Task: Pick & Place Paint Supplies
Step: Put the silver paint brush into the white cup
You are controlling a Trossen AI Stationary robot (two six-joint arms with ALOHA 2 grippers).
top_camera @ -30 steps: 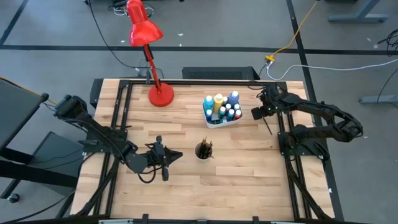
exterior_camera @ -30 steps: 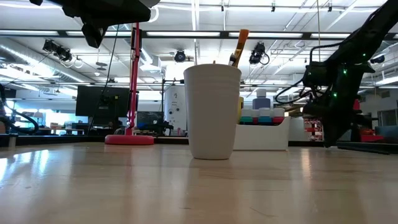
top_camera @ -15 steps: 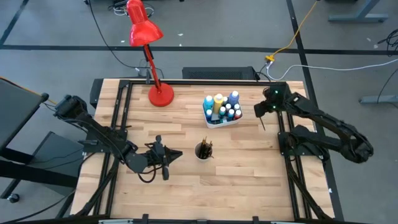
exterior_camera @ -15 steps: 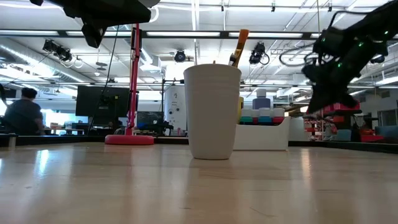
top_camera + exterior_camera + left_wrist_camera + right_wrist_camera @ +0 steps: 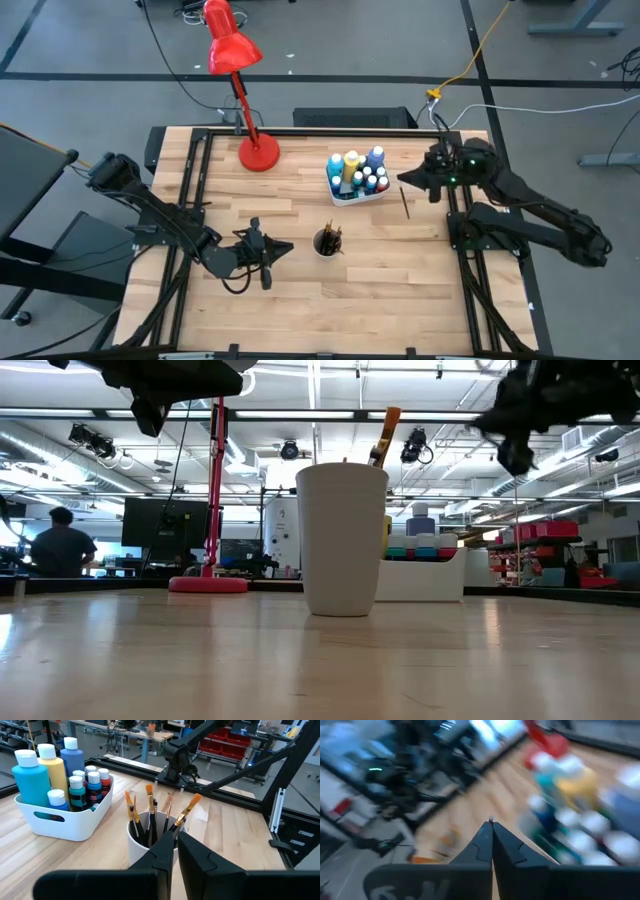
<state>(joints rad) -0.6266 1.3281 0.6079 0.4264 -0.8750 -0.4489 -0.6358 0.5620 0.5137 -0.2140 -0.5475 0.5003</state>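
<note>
From above, the right gripper (image 5: pixel 408 180) hung just right of the white bin (image 5: pixel 357 194) of paint bottles (image 5: pixel 352 170), its fingers pinched on a thin dark brush (image 5: pixel 404 203) that pointed down over the table (image 5: pixel 300 290). The left gripper (image 5: pixel 283 248) waited beside the white cup (image 5: pixel 327 243) of brushes. At table level, the cup (image 5: pixel 341 540) stood in front of the bin (image 5: pixel 420 579). Past the left wrist, the fingers (image 5: pixel 165 851) stood nearly closed and empty before the cup (image 5: pixel 137 845). Past the right wrist, the fingertips (image 5: pixel 490 827) were pressed together.
</note>
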